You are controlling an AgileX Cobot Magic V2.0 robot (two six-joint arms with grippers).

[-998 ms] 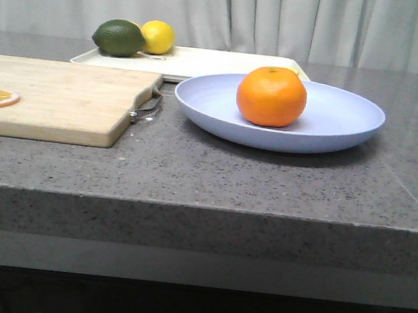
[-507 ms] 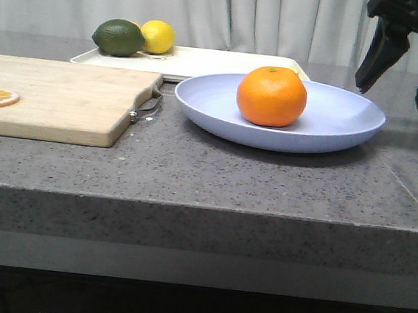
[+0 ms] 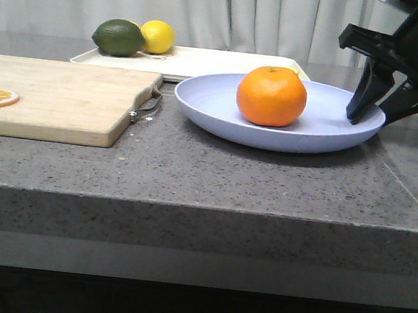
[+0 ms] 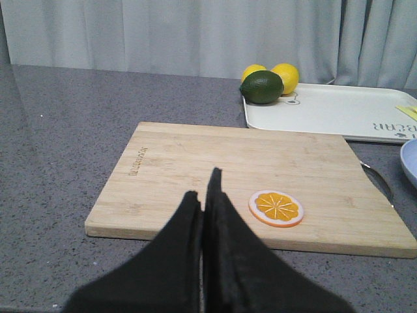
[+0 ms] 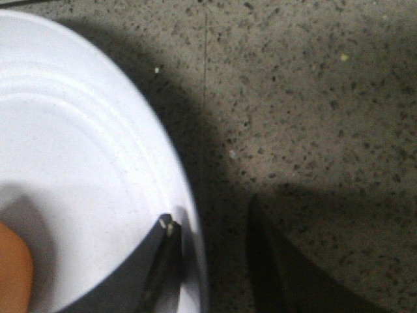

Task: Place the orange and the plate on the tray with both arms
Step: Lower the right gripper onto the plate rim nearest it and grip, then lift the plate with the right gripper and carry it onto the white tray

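Observation:
The orange (image 3: pixel 272 96) sits in the pale blue plate (image 3: pixel 331 120) on the grey counter. The cream-white tray (image 3: pixel 218 63) lies just behind the plate. My right gripper (image 3: pixel 372 113) is open at the plate's right rim, one finger inside the plate and the other outside, straddling the rim (image 5: pixel 195 261). A sliver of the orange (image 5: pixel 13 267) shows in the right wrist view. My left gripper (image 4: pixel 203 195) is shut and empty, held above the wooden cutting board's near edge. It is out of the front view. The tray (image 4: pixel 339 111) also shows in the left wrist view.
A wooden cutting board (image 3: pixel 59 98) with a metal handle (image 3: pixel 148 106) lies left of the plate, a dried orange slice (image 4: pixel 276 208) on it. A green lime (image 3: pixel 119 38) and a yellow lemon (image 3: pixel 157 36) sit at the tray's far left corner.
My right gripper came into view from the upper right and dropped down to the plate's right rim, its fingers now on either side of it. Nothing else moved.

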